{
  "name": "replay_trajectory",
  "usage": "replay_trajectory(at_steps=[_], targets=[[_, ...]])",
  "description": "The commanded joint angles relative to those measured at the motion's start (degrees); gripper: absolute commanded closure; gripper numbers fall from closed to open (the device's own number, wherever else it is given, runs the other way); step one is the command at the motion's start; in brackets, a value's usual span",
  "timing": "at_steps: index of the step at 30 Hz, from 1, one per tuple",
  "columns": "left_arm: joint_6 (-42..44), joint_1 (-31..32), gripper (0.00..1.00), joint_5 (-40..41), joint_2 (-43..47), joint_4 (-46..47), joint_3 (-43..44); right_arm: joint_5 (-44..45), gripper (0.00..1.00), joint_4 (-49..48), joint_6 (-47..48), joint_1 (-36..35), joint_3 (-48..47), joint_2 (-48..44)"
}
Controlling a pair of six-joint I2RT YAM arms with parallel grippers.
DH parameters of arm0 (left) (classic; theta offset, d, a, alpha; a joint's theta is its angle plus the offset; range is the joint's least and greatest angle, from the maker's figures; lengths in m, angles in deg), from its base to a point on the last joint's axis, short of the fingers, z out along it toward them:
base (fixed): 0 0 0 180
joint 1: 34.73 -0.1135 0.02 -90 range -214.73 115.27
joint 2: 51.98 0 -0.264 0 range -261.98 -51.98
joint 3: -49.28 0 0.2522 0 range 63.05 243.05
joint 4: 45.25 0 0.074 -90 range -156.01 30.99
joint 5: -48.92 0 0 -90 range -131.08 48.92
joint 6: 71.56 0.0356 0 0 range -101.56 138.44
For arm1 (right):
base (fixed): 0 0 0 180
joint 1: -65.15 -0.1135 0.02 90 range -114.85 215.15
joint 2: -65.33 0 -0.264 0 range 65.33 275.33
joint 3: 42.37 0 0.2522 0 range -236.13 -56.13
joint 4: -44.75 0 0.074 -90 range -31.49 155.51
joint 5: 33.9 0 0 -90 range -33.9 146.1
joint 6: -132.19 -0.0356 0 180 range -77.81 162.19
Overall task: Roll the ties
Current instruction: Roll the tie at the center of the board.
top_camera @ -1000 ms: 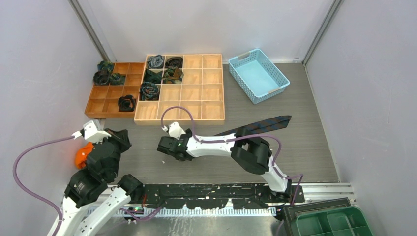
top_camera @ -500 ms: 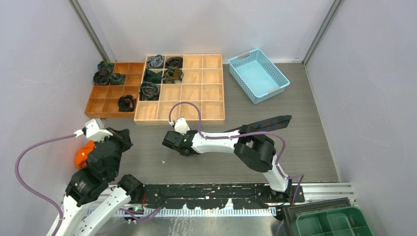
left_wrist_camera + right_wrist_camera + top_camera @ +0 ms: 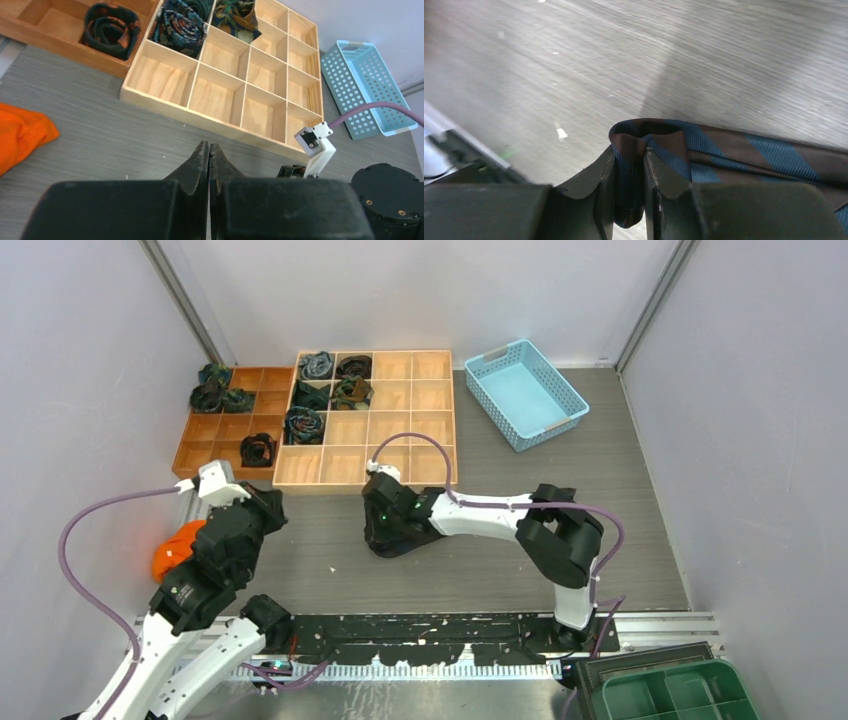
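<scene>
My right gripper point(image 3: 386, 536) point(image 3: 629, 160) is shut on the folded end of a navy and brown striped tie point(image 3: 734, 150), low over the grey table just in front of the light wooden tray point(image 3: 398, 430). In the top view the arm hides most of that tie. My left gripper point(image 3: 262, 506) point(image 3: 208, 148) is shut and empty, above the table to the left of the right gripper. Several rolled ties sit in tray cells, such as one in the light tray point(image 3: 305, 425) point(image 3: 180, 22) and one in the darker tray point(image 3: 258, 450) point(image 3: 111, 22).
The darker wooden tray point(image 3: 215, 440) adjoins the light one on the left. An orange rounded cloth object point(image 3: 172, 550) point(image 3: 22, 135) lies by the left arm. A light blue basket point(image 3: 525, 392) point(image 3: 365, 85) stands at the back right. A green bin point(image 3: 680, 695) sits at the near right.
My right gripper has risen a little and turned with the tie end, and the tie's flat strip has gone from view under the arm. My left gripper has moved forward and to the right.
</scene>
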Motion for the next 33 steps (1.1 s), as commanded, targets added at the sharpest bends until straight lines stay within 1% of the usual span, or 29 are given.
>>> replay_trajectory(at_steps=[1, 4, 7, 12, 16, 18, 22, 26, 33], targets=[[0.9, 0.0, 1.00, -3.1, -2.9, 8.2, 1.0, -18.0, 0.72, -18.7, -8.3, 3.0, 5.6, -3.8], [1.0, -0.1, 1.00, -5.2, -5.5, 10.6, 0.3, -23.2, 0.72, -30.8, -14.6, 5.0, 13.2, -4.1], [1.0, 0.0, 1.00, -7.5, -7.8, 12.6, -0.3, -26.9, 0.72, -38.4, -18.8, 7.0, 18.1, -3.5], [0.8, 0.0, 1.00, -10.7, -11.3, 15.7, -1.0, -28.6, 0.72, -55.3, -26.6, 9.4, 28.0, -3.4], [0.7, 0.0, 1.00, -13.1, -13.6, 18.6, -1.5, -28.1, 0.72, -65.1, -30.4, 10.4, 33.9, -4.7], [0.7, 0.0, 1.00, -13.9, -14.5, 19.7, -1.6, -28.0, 0.72, -66.9, -31.6, 10.8, 35.6, -5.4], [0.6, -0.1, 1.00, -15.3, -16.5, 21.7, -2.2, -27.0, 0.72, -65.6, -30.4, 11.7, 37.6, -6.3], [0.3, 0.1, 1.00, -16.4, -17.8, 22.9, -2.6, -26.7, 0.72, -68.1, -31.1, 13.4, 40.9, -6.5], [0.2, 1.0, 1.00, -16.8, -20.0, 25.0, -3.4, -27.2, 0.72, -67.2, -29.7, 15.6, 43.8, -6.1]])
